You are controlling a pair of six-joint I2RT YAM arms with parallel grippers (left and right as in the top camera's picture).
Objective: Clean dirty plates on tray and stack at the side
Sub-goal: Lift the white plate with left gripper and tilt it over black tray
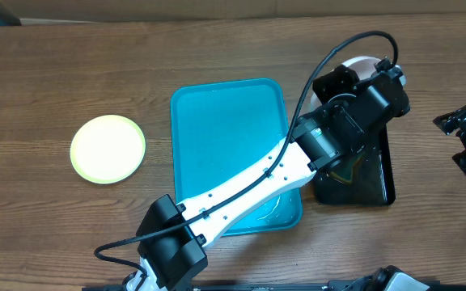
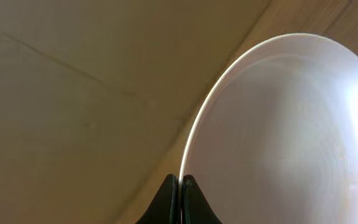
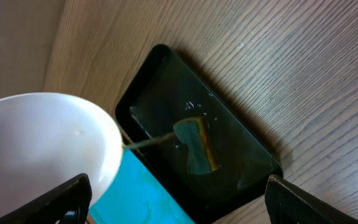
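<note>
Plate [image 2: 291, 143], white, pinched by its rim in my closed left pincer [image 2: 180, 186], hanging over the black tray [image 1: 379, 186] just right of the tray [image 1: 217, 121]; right pincer [image 3: 178, 186] nearby, gaping, empty.

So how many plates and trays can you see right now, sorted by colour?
white plate: 1
yellow-green plate: 1
turquoise tray: 1
black tray: 1
Total: 4
</note>
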